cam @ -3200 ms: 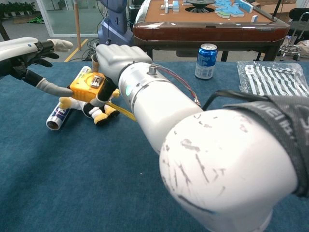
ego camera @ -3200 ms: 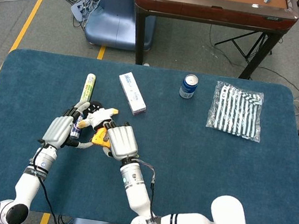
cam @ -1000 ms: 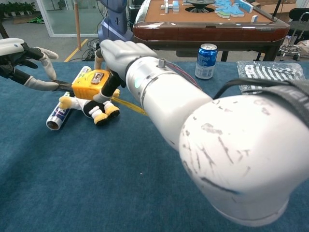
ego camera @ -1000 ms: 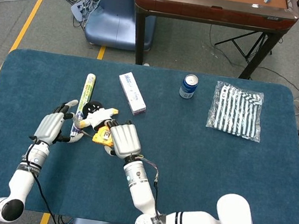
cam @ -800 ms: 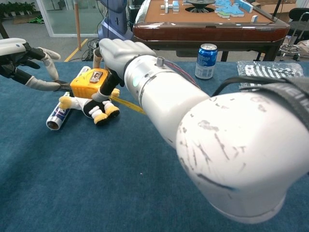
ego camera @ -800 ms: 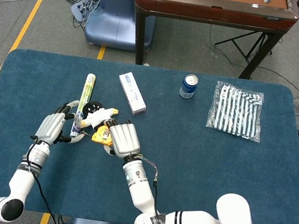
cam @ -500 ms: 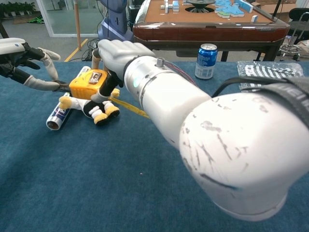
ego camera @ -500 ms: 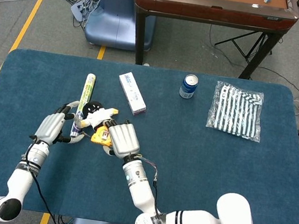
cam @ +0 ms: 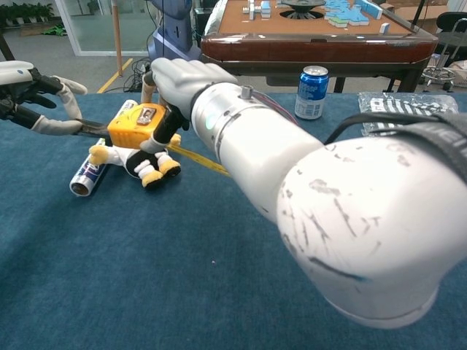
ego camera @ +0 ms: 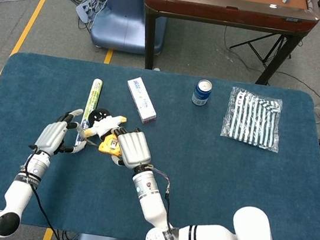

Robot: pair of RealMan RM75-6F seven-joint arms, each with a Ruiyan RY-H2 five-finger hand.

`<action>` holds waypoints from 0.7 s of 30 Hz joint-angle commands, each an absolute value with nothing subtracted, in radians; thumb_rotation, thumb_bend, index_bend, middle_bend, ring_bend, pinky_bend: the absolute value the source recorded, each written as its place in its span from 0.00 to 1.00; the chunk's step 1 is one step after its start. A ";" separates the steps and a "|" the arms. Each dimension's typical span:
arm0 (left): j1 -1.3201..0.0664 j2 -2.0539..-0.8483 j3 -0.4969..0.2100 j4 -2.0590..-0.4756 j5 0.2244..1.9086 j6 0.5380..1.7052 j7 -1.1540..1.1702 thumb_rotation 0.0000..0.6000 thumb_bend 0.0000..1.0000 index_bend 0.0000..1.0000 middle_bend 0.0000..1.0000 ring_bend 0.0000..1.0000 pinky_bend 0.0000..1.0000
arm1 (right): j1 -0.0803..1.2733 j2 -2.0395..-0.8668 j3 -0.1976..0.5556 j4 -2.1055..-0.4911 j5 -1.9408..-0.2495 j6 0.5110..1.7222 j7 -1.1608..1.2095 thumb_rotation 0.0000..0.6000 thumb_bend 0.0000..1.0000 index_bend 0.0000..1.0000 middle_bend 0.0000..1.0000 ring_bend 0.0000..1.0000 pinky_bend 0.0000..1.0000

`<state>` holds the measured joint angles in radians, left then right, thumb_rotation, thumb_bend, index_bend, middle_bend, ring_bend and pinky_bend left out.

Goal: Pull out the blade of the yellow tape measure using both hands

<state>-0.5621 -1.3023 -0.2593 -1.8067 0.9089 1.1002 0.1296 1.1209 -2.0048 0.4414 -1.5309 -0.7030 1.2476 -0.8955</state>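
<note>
The yellow tape measure (cam: pixel 137 122) is held just above a black-and-white plush toy (cam: pixel 139 162), left of the table's middle. My right hand (cam: pixel 181 80) grips its case (ego camera: pixel 107 143) from the right. A short dark strip of blade (cam: pixel 91 130) runs left from the case to my left hand (cam: pixel 35 98), which pinches its end between thumb and finger while the other fingers spread. In the head view my left hand (ego camera: pixel 54 135) lies left of my right hand (ego camera: pixel 132 148). A thin yellow strip (cam: pixel 198 160) trails from the case down to the right.
A blue-and-white cylinder (cam: pixel 85 177) lies beside the plush toy. A white box (ego camera: pixel 141 99), a blue can (ego camera: pixel 202 92) and a striped bag (ego camera: pixel 254 118) sit farther back on the blue table (ego camera: pixel 241 179).
My left hand has moved left, away from the case, and the dark blade between them has grown longer. My right hand keeps holding the case over the plush toy.
</note>
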 commanded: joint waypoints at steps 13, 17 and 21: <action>-0.568 -1.297 -0.260 -1.803 0.908 1.085 0.108 1.00 0.42 0.59 0.10 0.00 0.07 | 1.123 -1.999 0.442 -1.523 -0.697 1.241 -0.887 1.00 0.54 0.63 0.64 0.54 0.32; -0.568 -1.298 -0.259 -1.802 0.911 1.083 0.101 1.00 0.44 0.59 0.10 0.00 0.07 | 1.122 -1.996 0.441 -1.524 -0.695 1.238 -0.883 1.00 0.54 0.63 0.64 0.54 0.32; -0.569 -1.300 -0.258 -1.799 0.914 1.082 0.096 1.00 0.45 0.59 0.10 0.00 0.07 | 1.124 -1.995 0.441 -1.527 -0.696 1.239 -0.883 1.00 0.54 0.63 0.64 0.54 0.32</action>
